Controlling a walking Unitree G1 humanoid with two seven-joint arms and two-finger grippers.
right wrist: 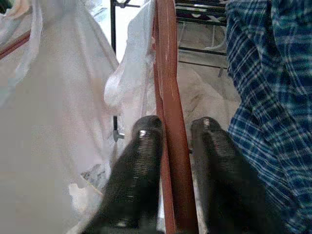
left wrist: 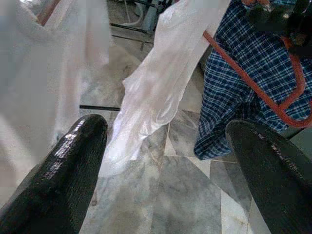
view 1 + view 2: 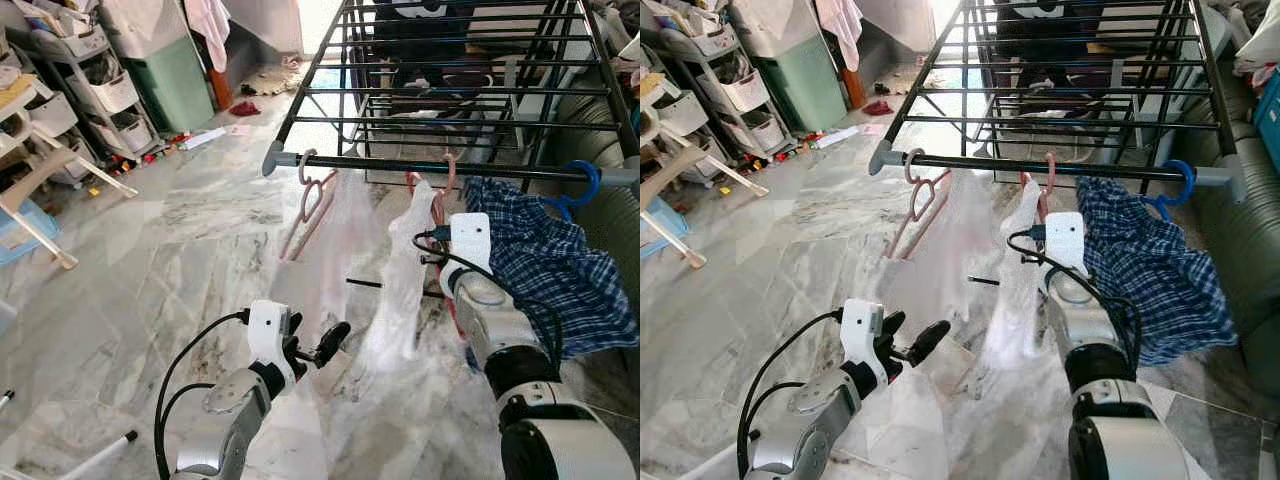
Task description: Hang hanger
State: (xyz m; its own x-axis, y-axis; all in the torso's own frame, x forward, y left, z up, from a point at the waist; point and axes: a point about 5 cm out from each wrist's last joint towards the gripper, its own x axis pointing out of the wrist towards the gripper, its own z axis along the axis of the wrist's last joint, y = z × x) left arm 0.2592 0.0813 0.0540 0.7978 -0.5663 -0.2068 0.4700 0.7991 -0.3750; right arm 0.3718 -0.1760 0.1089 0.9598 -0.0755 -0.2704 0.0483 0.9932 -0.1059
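Red hanger [image 1: 170, 146] clamped between right gripper [image 1: 175, 134] fingers (hooked on rail [image 3: 420, 166]), left gripper [image 3: 315, 345] fingers spread, empty

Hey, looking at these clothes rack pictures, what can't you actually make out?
- Right hand: hidden behind its wrist in both eye views.
- Red hanger: hook cut off by right wrist view's top edge.
- Checked shirt: far side cut off in left eye view.

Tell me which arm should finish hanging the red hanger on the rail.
Right. The right end effector is already shut on the red hanger, just below the rail. The left end effector is open and lower, away from it.
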